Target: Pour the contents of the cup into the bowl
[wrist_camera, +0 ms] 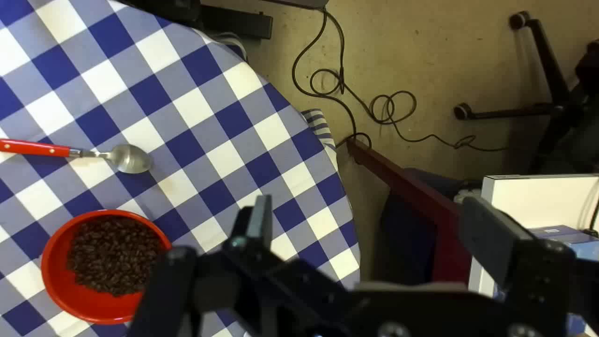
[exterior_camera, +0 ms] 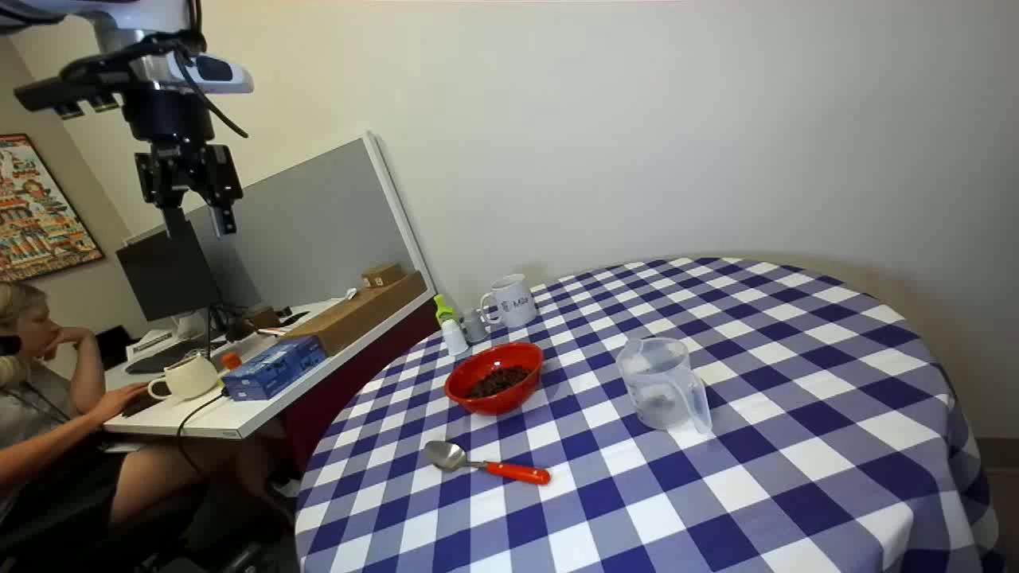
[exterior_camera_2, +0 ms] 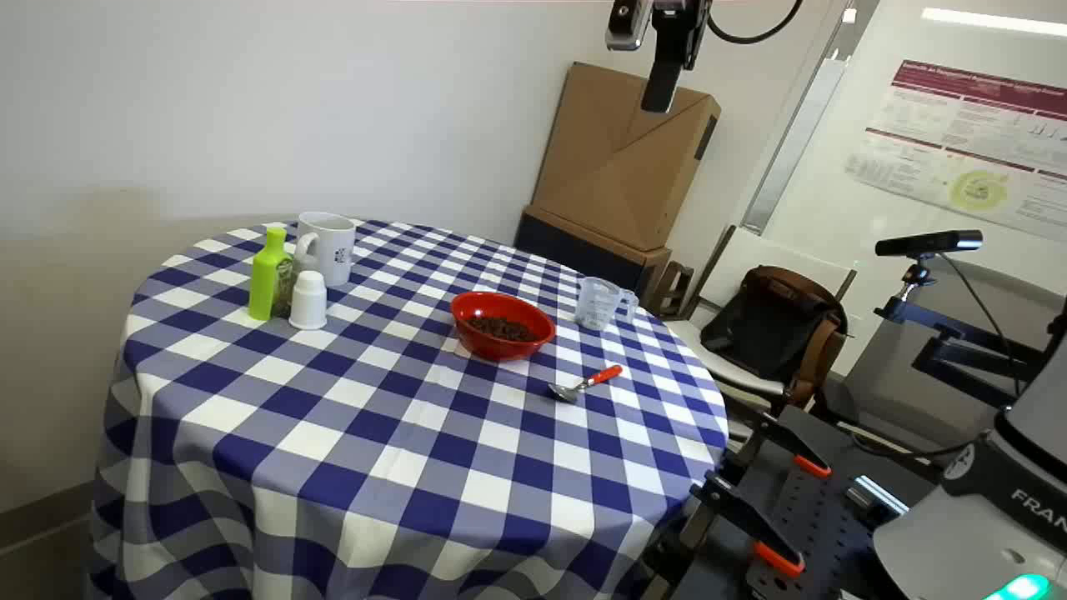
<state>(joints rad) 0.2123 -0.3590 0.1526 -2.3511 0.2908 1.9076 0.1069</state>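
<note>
The clear cup (exterior_camera: 654,390), see-through with a handle, stands upright on the checked tablecloth. It also shows in an exterior view (exterior_camera_2: 597,304) and is out of the wrist view. I cannot make out any contents in it. The red bowl (exterior_camera: 497,404) stands apart from the cup and holds dark beans. The bowl also shows in an exterior view (exterior_camera_2: 492,345) and at the lower left of the wrist view (wrist_camera: 58,276). My gripper (exterior_camera: 197,221) is high up, beyond the table's edge. In the wrist view its fingers (wrist_camera: 374,224) are wide apart with nothing between them.
A spoon with a red-orange handle (exterior_camera: 517,473) lies near the bowl. A white mug (exterior_camera: 517,304), a green bottle (exterior_camera_2: 268,279) and a white shaker (exterior_camera_2: 308,304) stand on the table. A desk (exterior_camera: 231,430) with a blue box (exterior_camera: 275,370) and a seated person are beside the table.
</note>
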